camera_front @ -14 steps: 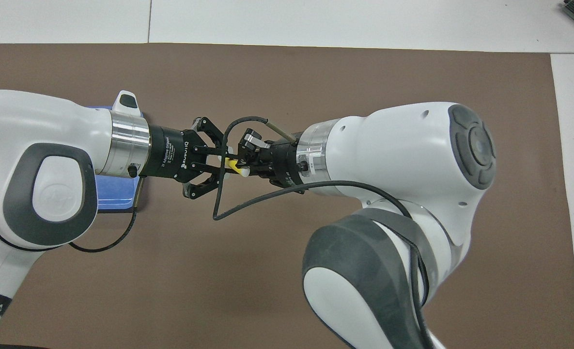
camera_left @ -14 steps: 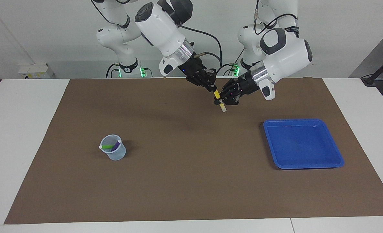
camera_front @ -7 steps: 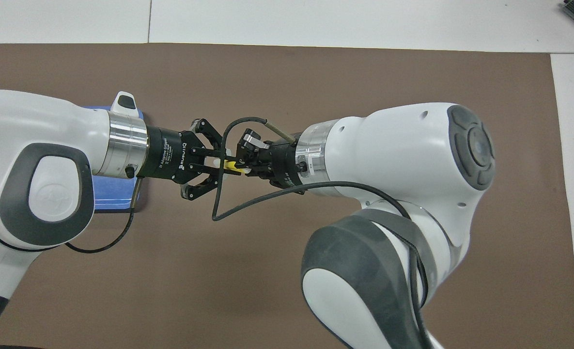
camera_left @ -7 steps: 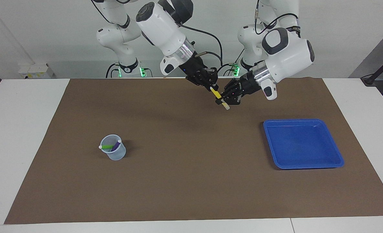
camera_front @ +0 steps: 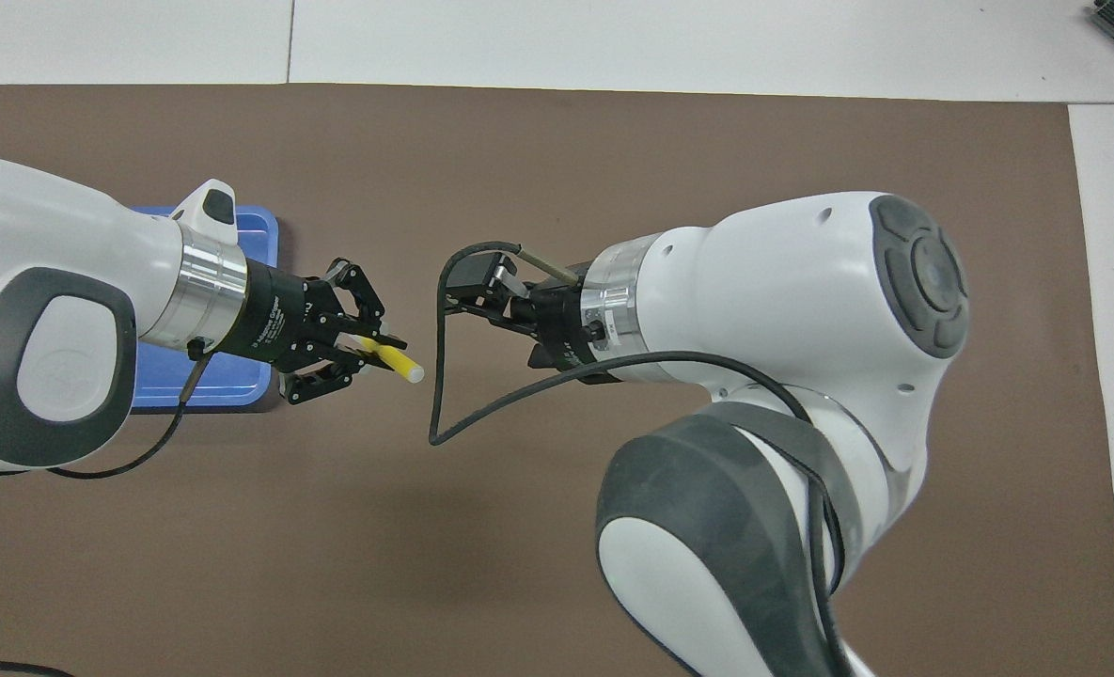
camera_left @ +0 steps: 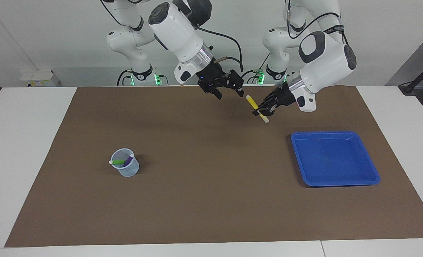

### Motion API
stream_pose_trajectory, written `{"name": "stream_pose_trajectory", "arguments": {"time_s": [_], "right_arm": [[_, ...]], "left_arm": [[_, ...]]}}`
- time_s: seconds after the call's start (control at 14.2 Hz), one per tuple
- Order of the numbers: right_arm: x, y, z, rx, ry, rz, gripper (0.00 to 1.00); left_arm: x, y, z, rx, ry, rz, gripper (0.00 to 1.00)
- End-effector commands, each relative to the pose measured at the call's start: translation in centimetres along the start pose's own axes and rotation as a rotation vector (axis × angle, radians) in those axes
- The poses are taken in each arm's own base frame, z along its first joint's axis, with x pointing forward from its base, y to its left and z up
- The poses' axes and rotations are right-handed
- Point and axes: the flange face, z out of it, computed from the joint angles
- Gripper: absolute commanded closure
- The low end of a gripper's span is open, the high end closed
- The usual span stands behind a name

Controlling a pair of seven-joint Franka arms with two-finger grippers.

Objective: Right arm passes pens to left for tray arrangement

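Over the brown mat [camera_left: 197, 200], the yellow pen [camera_left: 256, 108] now hangs from the left end effector [camera_left: 262, 111] alone.

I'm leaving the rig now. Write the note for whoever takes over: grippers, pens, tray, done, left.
Left gripper: shut on the yellow pen, in the air over the mat, not yet over the tray.
Right gripper: open, holding nothing, over the mat beside the left gripper.
Green pen and purple pen: in the cup, toward the right arm's end.
Done: yellow pen handed over.
Left: lay the yellow pen in the tray, which holds no pens; then pass the green and purple ones.
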Motion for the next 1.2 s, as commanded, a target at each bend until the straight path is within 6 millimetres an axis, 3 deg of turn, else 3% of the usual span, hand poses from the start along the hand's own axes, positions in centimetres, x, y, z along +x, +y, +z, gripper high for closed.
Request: {"name": "stream_pose_trajectory", "arguments": {"time_s": [0.0, 0.28, 0.42, 0.71, 0.92, 1.13], "right_arm": [[0.3, 1.0, -1.5, -0.059, 0.008, -0.116, 0.00], [2.6, 4.0, -3.4, -0.174, 0.001, -0.278, 0.00], [3.8, 5.7, -4.7, -0.249, 0.003, -0.397, 0.00], [7.6, 9.5, -6.5, -0.348, 0.024, -0.619, 0.00], [10.1, 12.0, -7.6, -0.449, 0.066, -0.686, 0.00], [13.6, 16.5, -6.4, -0.488, 0.068, -0.762, 0.00]], "left_arm": [[-0.2, -1.4, -0.5, 0.059, 0.055, 0.091, 1.00], [0.9, -4.2, 0.9, 0.167, 0.142, 0.341, 1.00], [3.2, -5.5, 0.6, 0.199, 0.216, 0.451, 1.00], [6.1, -6.3, 0.3, 0.422, 0.332, 0.777, 1.00], [10.0, -6.4, 0.6, 0.504, 0.389, 0.883, 1.00], [12.1, -5.9, 0.5, 0.627, 0.456, 1.016, 1.00]]}}
